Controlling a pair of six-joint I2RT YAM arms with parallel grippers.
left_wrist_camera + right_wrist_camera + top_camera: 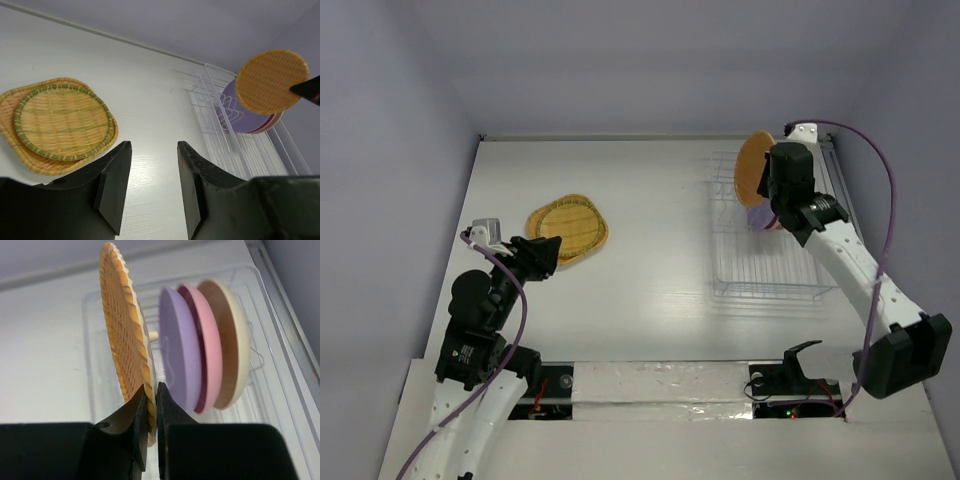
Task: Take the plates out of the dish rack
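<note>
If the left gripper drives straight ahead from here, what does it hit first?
Probably bare table, in the gap between the stacked woven plates and the dish rack. The left gripper, open, seems aimed at neither, though depth is hard to judge.

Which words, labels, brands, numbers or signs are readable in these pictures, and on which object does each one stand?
No text is readable in any view.
Faint pale mark on the left arm's black joint housing: too small to read.
The woven orange round plate, the white wire dish rack and the stacked woven bamboo plates carry no print.
</note>
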